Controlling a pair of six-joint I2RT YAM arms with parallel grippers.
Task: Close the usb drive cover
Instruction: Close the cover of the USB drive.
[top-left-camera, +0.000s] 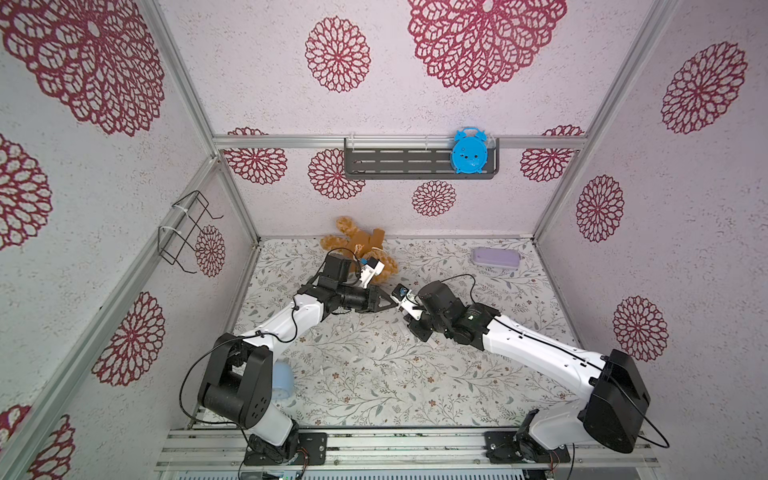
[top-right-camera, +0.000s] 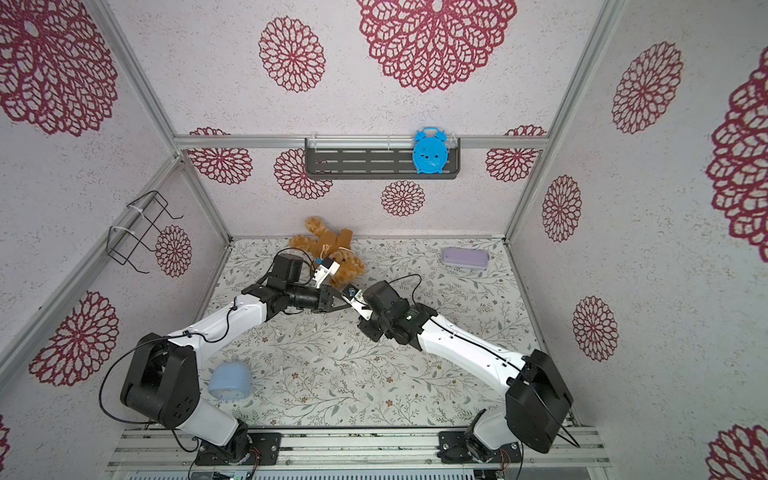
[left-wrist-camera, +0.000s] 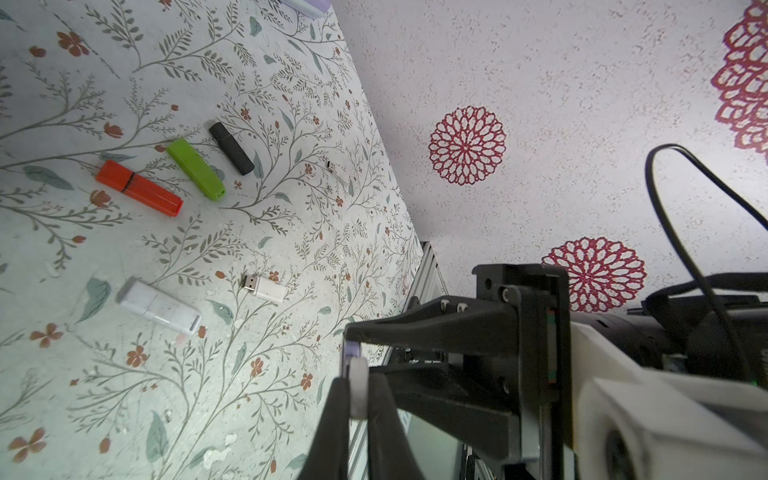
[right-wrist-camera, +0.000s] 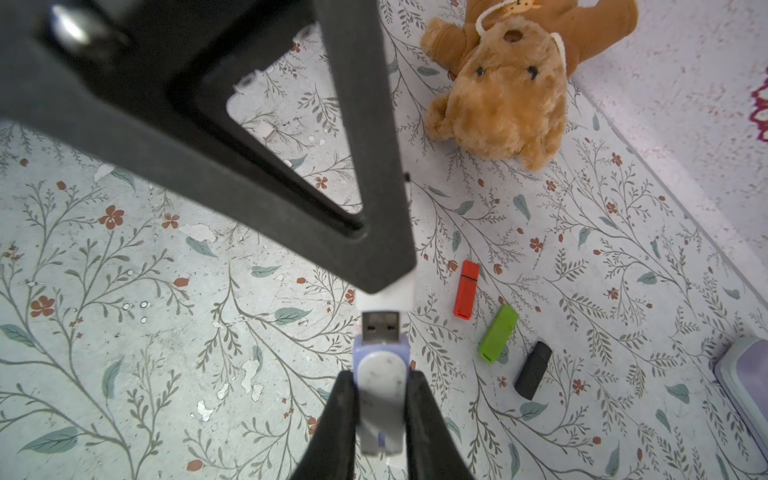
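Three loose drives near one teddy bear (right-wrist-camera: 503, 95): orange drive (right-wrist-camera: 466, 289), green drive (right-wrist-camera: 498, 333), black drive (right-wrist-camera: 533, 370). Right gripper (right-wrist-camera: 381, 378) pinches the usb drive (right-wrist-camera: 380, 353), its length and connector aimed at left gripper's (left-wrist-camera: 357, 380) pinched cover (right-wrist-camera: 392, 297).

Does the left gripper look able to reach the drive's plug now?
Likely yes: the left gripper's cap is almost at the plug, roughly in line, nothing between them. The right gripper grips the drive's body only.
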